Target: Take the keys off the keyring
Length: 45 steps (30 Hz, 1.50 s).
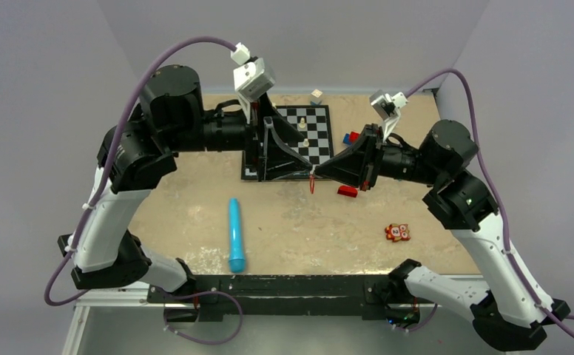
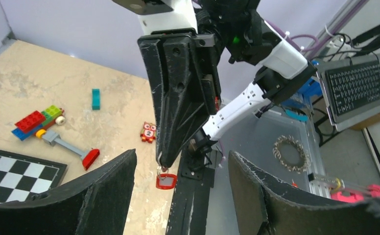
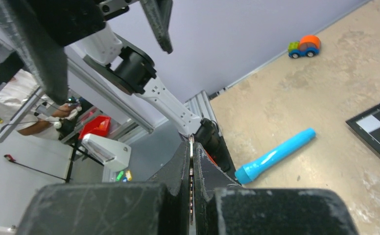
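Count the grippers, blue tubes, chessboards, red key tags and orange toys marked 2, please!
Grippers: 2, the left gripper and the right gripper
Blue tube: 1
Chessboard: 1
Red key tag: 1
Orange toy marked 2: 1
Total: 6

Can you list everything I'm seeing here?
keyring: one, red tag on metal ring, hanging from the right gripper
key: none visible
tube: one, blue, near left arm
chessboard: one, black and white, far middle
chess pieces: two, white, on the board
cube: one, white, beyond the board
brick stack: one, red, blue, green, right of the board
toy hammer: one, grey handle, red head, near the bricks
block: one, teal, near the bricks
square toy marked 2: one, orange, near right
toy car: one, orange and green, by the wall
left gripper: black, open, over the board
right gripper: black, shut on the keyring
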### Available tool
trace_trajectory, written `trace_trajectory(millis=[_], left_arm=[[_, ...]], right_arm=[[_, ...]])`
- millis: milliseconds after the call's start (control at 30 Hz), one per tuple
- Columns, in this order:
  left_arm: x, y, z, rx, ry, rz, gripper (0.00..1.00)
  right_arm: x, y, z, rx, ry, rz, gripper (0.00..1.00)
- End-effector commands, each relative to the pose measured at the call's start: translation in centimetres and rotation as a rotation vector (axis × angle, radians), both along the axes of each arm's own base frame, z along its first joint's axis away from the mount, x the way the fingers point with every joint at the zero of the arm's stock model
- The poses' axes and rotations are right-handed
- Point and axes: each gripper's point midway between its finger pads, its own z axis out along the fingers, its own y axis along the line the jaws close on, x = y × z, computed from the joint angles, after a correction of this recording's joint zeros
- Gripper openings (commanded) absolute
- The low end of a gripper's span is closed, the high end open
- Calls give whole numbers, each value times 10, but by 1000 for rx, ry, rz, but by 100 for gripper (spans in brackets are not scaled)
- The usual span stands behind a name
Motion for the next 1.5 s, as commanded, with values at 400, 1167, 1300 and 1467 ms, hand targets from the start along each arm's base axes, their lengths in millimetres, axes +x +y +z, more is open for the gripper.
trace_trajectory(millis=[400,1167,1300,1467], left_arm=[[-11,-8,-34,114,76,-129,74],[-15,-22,-46,114,148,-189,74],[-16,-26,-46,100,161,-205,73],[-18,-28,-44,92,169,-229,69]], right_arm=[[-7,-5,-16,-108,-33,31,0],[-8,-7,-11,-95,-39,10,0],[-6,-10,-7,-90,-49,-15,0],[-6,-11,-5,-78,-55,-21,0]])
